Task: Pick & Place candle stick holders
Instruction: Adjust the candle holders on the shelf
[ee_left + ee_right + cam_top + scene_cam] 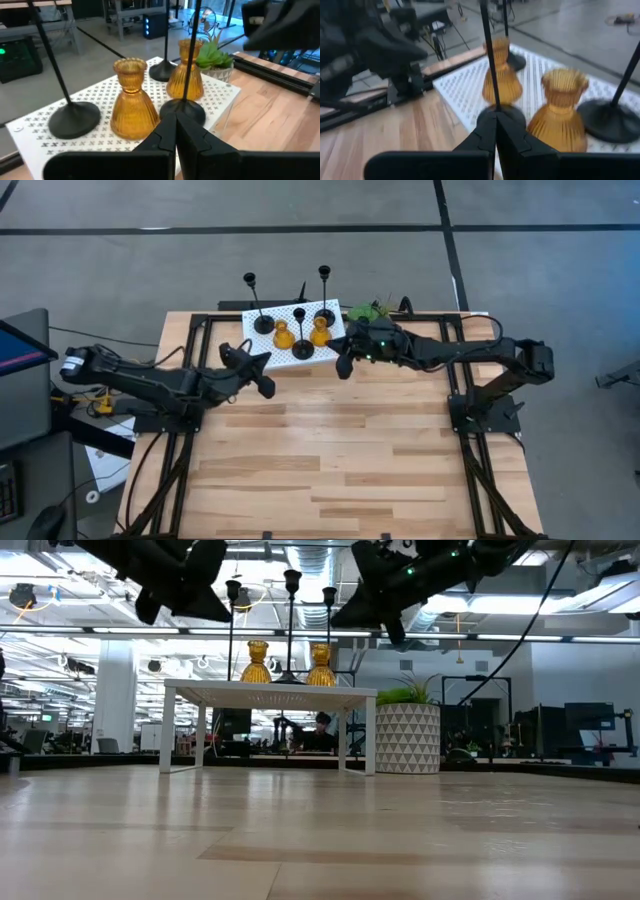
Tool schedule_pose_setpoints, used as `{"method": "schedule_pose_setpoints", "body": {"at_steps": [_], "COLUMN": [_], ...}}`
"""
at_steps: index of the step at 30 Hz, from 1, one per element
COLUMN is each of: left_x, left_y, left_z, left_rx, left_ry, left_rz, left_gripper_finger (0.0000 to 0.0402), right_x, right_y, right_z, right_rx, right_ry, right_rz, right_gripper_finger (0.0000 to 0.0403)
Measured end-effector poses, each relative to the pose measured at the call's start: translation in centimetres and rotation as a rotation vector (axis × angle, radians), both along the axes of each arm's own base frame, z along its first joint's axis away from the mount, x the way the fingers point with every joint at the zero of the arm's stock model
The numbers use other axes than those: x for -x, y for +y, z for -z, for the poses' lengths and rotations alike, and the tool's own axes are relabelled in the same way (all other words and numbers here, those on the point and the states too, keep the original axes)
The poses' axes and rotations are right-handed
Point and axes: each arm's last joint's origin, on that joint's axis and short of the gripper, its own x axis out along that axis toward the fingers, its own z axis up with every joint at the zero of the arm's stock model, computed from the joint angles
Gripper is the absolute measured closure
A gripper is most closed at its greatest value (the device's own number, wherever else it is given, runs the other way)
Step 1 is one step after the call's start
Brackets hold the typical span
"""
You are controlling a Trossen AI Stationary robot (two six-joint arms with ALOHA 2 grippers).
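Five candle stick holders stand on their bases on a small white perforated stand (288, 360) at the table's far middle. Three are black with thin stems (263, 323) (325, 314) (302, 349). Two are amber cones (283, 335) (319, 332). My left gripper (266, 385) is shut and empty, raised above the table just near-left of the stand. In its wrist view (176, 135) it faces the near black holder (184, 107) and an amber one (131, 100). My right gripper (343, 368) is shut and empty, raised off the stand's right edge, and faces the same holders (496, 131).
A small green plant in a patterned pot (370, 310) stands just right of the stand, beside my right arm. The stand is on legs (270, 692), with the holders above table height. The wooden table's near half (330, 470) is bare. Black frame rails run along both sides.
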Motion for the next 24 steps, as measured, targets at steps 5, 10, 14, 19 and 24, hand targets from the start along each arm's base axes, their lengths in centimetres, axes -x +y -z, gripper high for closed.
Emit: {"method": "schedule_pose_setpoints", "body": {"at_steps": [5, 10, 14, 19, 24], "left_x": [-1.3, -2.3, -2.6, -2.5, -2.5], "left_y": [-0.2, -0.3, -0.3, -0.2, -0.2], "left_z": [0.8, 1.3, 1.5, 1.4, 1.4], "left_rx": [0.02, 0.024, 0.01, -0.003, -0.005], "left_ry": [-0.006, -0.003, 0.0, -0.001, -0.002], "left_rz": [-0.029, -0.033, -0.08, -0.121, -0.125], "left_gripper_finger": [0.0398, 0.0399, 0.0399, 0.0399, 0.0399], "right_x": [-0.1, -0.4, -1.2, -2.1, -3.7], "right_y": [-0.5, -0.2, 0.6, 0.7, 0.6], "right_z": [-0.6, 0.0, 0.3, 0.9, 3.4], "right_rx": [0.038, 0.021, 0.018, 0.015, -0.038], "right_ry": [-0.057, -0.037, -0.056, -0.092, -0.022], "right_rz": [-0.005, -0.052, -0.1, -0.123, -0.154], "right_gripper_finger": [0.0403, 0.0403, 0.0403, 0.0403, 0.0403]}}
